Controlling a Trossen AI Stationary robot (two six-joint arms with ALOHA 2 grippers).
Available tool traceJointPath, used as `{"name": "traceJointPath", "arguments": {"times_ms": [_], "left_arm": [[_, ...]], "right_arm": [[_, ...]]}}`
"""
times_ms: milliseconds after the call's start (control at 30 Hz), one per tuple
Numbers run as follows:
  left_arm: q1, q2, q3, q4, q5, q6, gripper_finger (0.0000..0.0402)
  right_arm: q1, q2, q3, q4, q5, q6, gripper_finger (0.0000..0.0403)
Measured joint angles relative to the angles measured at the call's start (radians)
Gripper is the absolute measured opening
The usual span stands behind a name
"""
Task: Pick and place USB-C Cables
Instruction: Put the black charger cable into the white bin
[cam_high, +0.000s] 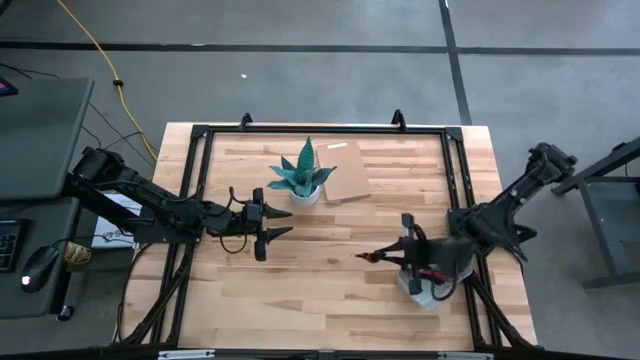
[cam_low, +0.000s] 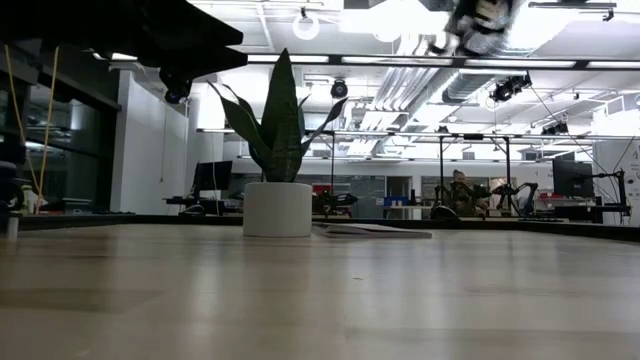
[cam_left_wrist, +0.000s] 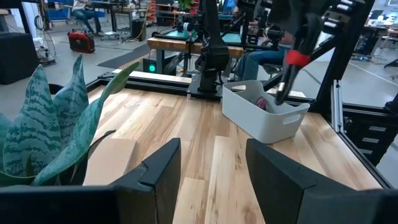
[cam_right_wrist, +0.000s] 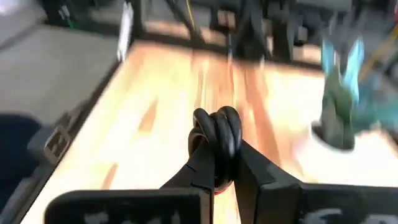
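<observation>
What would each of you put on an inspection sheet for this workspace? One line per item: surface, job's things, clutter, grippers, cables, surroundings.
Surface: wooden table, inside a dark frame.
Job's things: red-and-black cable bundle held in the air; something pink in the grey tray.
Clutter: potted plant; brown board beside it.
Grippers: left gripper open, empty, over the table; right gripper shut on the bundle.
Cables: yellow cord on the floor.
Surroundings: workshop, other rigs, a seated person behind.

The plant pot (cam_high: 306, 194) stands near the back middle of the table (cam_high: 300, 290). A flat board (cam_high: 343, 172) lies just right of the pot, touching it. The tray (cam_high: 420, 290) sits well to the pot's right, toward the table's front edge.
</observation>
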Motion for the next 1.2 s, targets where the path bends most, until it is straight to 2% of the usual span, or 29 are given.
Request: {"name": "traceJointPath", "arguments": {"times_ms": [167, 300, 800, 900, 1000, 1200], "left_arm": [[0.0, 0.0, 0.0, 0.0, 0.0, 0.0, 0.0161], [0.0, 0.0, 0.0, 0.0, 0.0, 0.0, 0.0161], [0.0, 0.0, 0.0, 0.0, 0.001, 0.0, 0.0161], [0.0, 0.0, 0.0, -0.001, 0.001, 0.0, 0.0161], [0.0, 0.0, 0.0, -0.001, 0.001, 0.0, 0.0161], [0.0, 0.0, 0.0, -0.001, 0.001, -0.005, 0.0161]], "right_arm": [[0.052, 0.039, 0.172, -0.41, 0.014, 0.301, 0.0014], [0.092, 0.074, 0.257, -0.65, -0.035, 0.543, 0.0014], [0.222, 0.144, 0.274, -1.215, -0.409, 1.27, 0.0014], [0.248, 0.152, 0.274, -1.268, -0.413, 1.335, 0.0014], [0.255, 0.17, 0.274, -1.25, -0.395, 1.33, 0.0014], [0.254, 0.269, 0.274, -1.199, -0.373, 1.199, 0.0014]]}}
